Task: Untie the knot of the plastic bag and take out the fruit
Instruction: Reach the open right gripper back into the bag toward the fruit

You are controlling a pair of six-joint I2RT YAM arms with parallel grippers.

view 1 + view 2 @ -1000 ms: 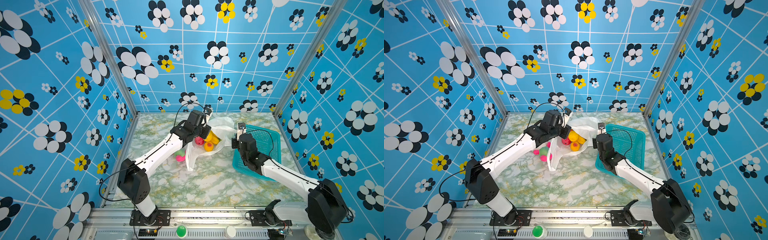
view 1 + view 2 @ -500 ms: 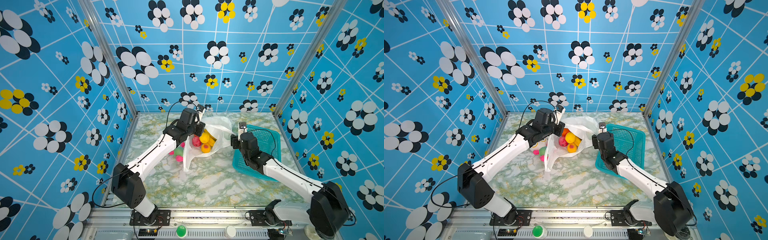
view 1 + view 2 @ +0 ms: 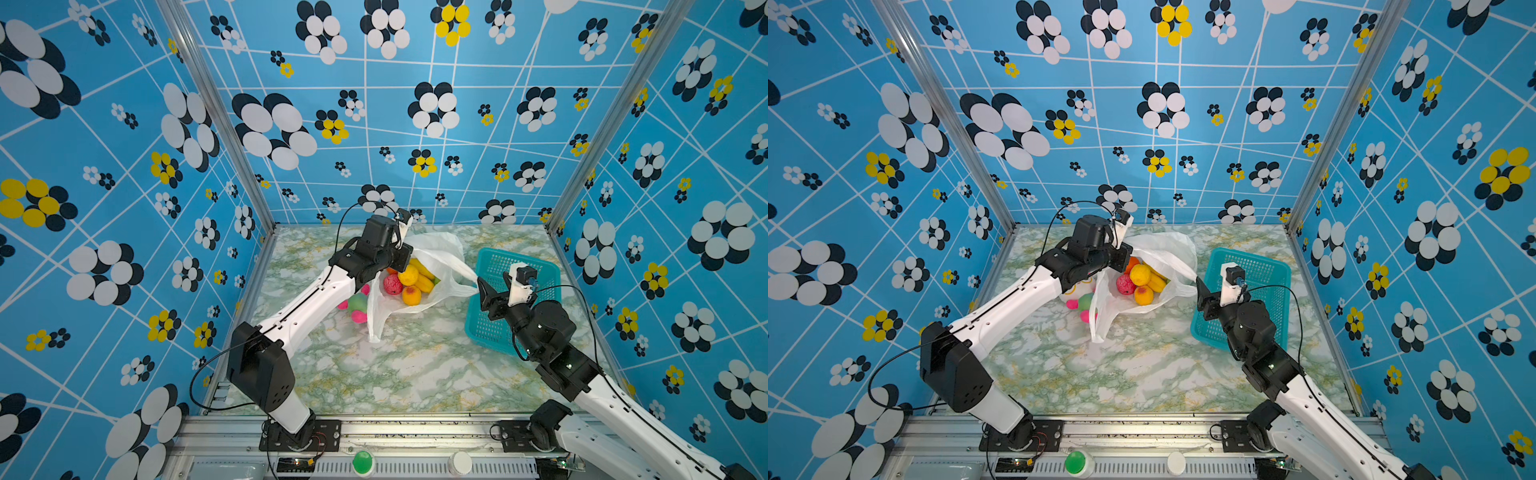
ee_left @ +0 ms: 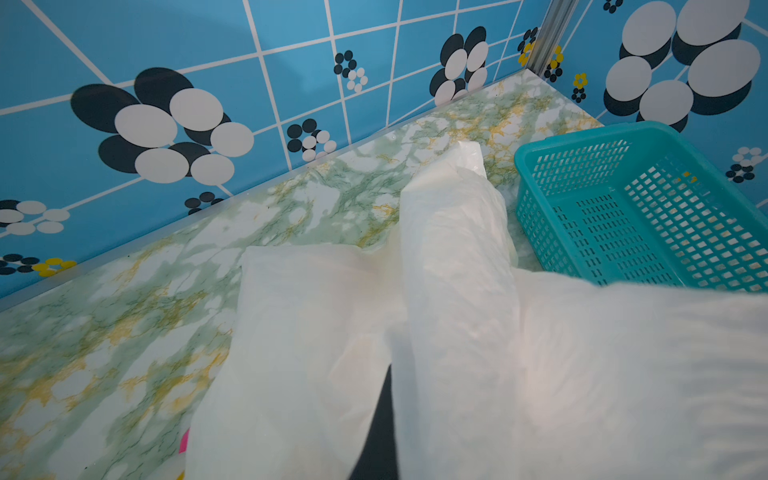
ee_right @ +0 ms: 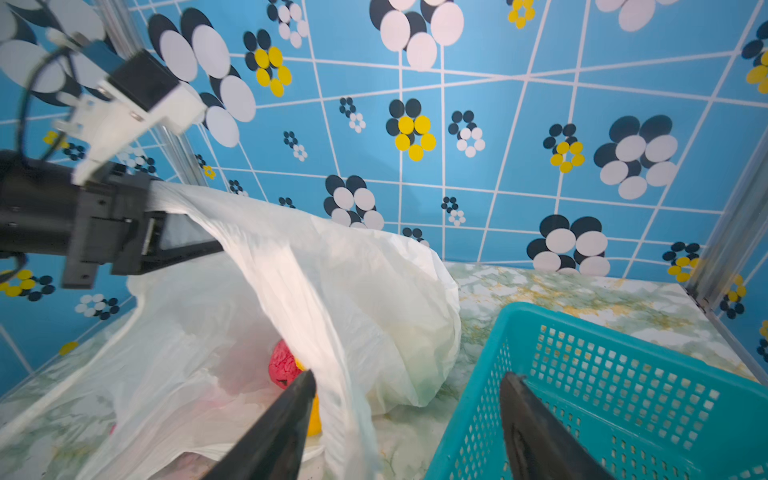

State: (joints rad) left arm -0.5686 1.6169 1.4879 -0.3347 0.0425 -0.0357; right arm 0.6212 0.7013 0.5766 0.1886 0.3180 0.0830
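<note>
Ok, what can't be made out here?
- Fruit count: in both top views the plastic bag's folds and the left arm cover part of the pile.
- Plush toy: mostly behind that arm and bag.
- Left wrist view: blurred bag hides most of the left gripper.
- Basket's inside: partly under the right arm.

White-shelled arms [image 3: 309,297] with black joints [image 3: 259,370], looped black cables [image 3: 191,386] and white wrist-camera mounts [image 3: 517,287].

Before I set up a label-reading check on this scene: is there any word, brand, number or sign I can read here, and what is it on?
None can be read.
The plastic bag is plain white.
The teal basket shows no label.
The green button on the front rail shows no marking.
The walls carry only flower shapes and white lines.
</note>
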